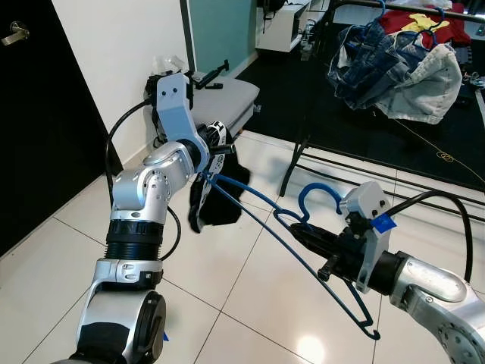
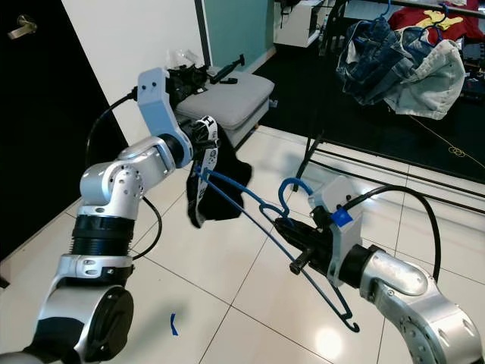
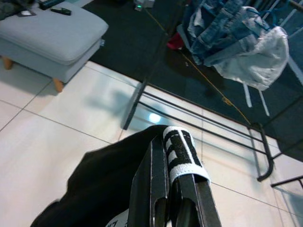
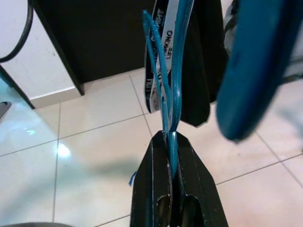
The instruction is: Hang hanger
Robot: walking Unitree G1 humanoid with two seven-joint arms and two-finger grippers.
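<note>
Gripping a blue hanger (image 1: 303, 227) in our right gripper (image 1: 303, 231), jaws clamped, our left gripper (image 1: 214, 152) pinching what seems a black garment (image 1: 216, 201), above pale floor tiles (image 1: 250, 296).

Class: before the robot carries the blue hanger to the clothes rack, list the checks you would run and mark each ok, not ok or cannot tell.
1. Right pincer closed on the blue wire hanger near its hook: ok.
2. Left pincer clamped on the black garment with the white printed band: ok.
3. Garment fully seated on the hanger: not ok; it hangs at one end only.
4. Hanger hook free of cables: cannot tell.
5. Black metal clothes rack ahead, with free rail space: cannot tell; denim and white clothes crowd it.
6. Hanger on the rail: not ok.
</note>
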